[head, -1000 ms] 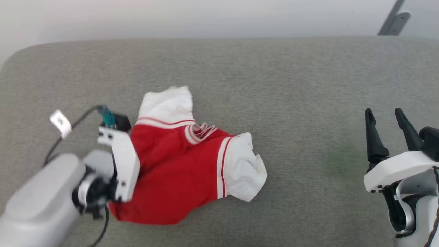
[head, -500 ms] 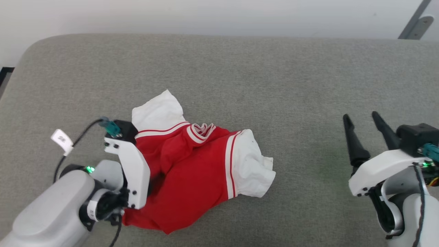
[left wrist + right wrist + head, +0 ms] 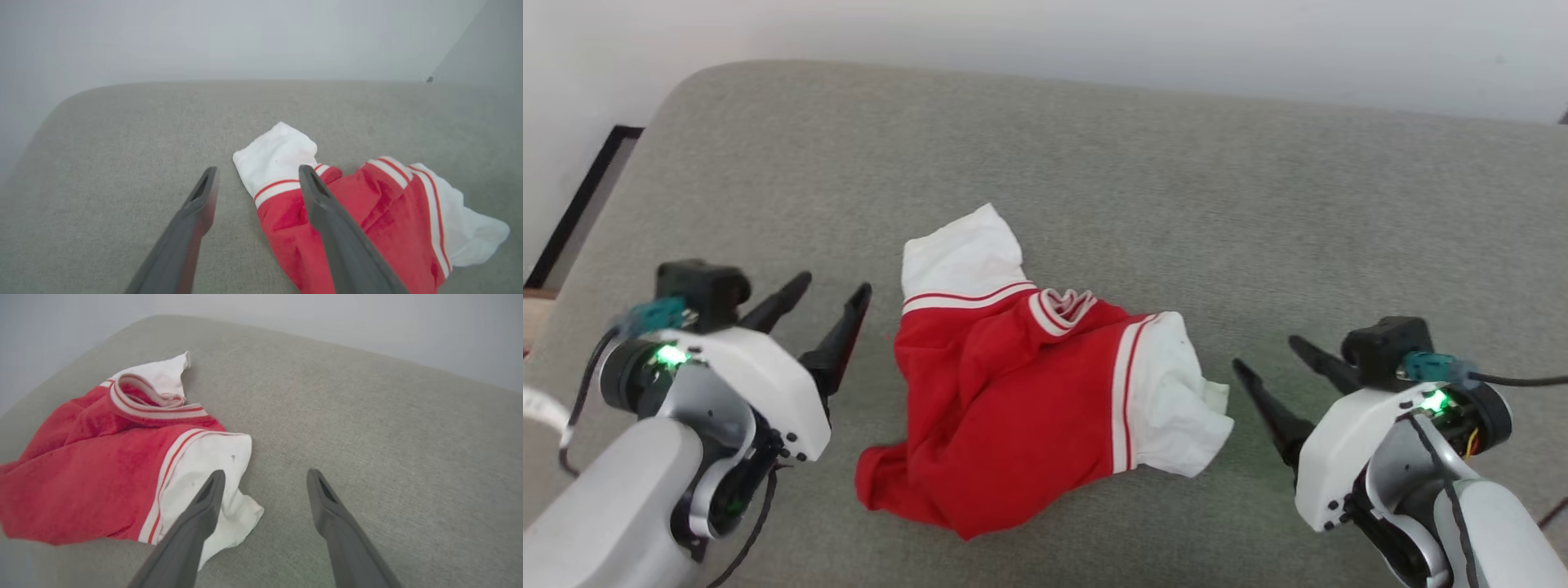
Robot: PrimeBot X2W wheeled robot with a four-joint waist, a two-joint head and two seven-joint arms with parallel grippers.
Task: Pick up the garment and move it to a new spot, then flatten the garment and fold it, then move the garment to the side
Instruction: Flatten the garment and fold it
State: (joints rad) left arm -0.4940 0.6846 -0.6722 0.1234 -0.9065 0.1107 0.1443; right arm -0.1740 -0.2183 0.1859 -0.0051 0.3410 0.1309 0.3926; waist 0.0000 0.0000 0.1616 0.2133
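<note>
Red jersey shirt [image 3: 1013, 392], soft and crumpled, heaped near the middle of a grey woven cushion [image 3: 1176, 188], a little toward the near edge. Mostly plain red cloth uppermost, bunched into deep folds, with a loose red corner trailing out to the near left. One white sleeve end poking out on the far side, left of centre, joined to the red by a white band and a thin red line. A second white sleeve end rumpled at the right of the heap, edged by white stripes with a red one between. Striped red-and-white rib trim curled into a small loop at the far edge, between the two sleeve ends. Left gripper [image 3: 835, 282] just left of the heap, long dark fingers spread wide with nothing between them, a strip of grey cushion showing between the nearer finger and the red cloth. Right gripper [image 3: 1266, 353] just beside the right sleeve end, likewise spread wide and empty, fingers pointing toward the far left. Pale white wall [image 3: 1045, 33] beyond the cushion's far edge.
</note>
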